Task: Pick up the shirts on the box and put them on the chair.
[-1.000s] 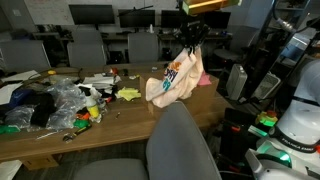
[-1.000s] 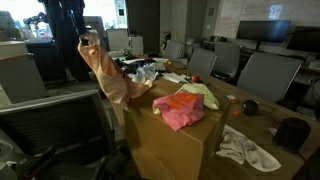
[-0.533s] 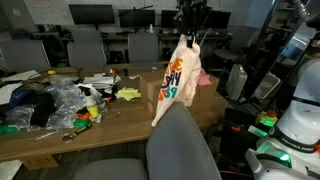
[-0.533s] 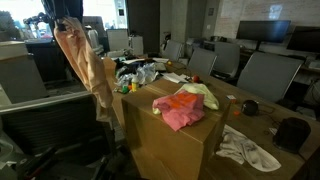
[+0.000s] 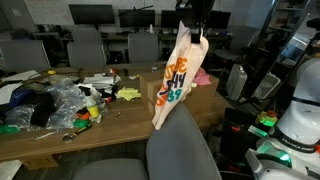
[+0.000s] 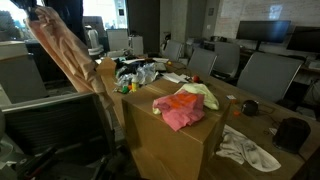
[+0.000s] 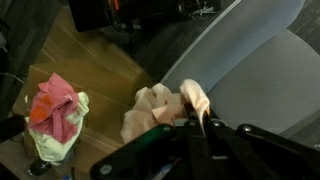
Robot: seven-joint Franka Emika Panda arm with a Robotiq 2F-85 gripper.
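The gripper [image 5: 192,30] hangs high over the grey office chair [image 5: 185,140], its fingers pinched on the top edge of a cream printed shirt [image 5: 177,80]. The shirt dangles full length, its hem just below the top of the chair back. In the wrist view the fingers [image 7: 190,140] clamp the bunched fabric [image 7: 160,108], with the chair seat [image 7: 255,70] at 2 o'clock. A pink shirt [image 6: 180,108] lies crumpled on the cardboard box [image 6: 165,145]. A pale green shirt [image 6: 206,94] touches it at 1 o'clock.
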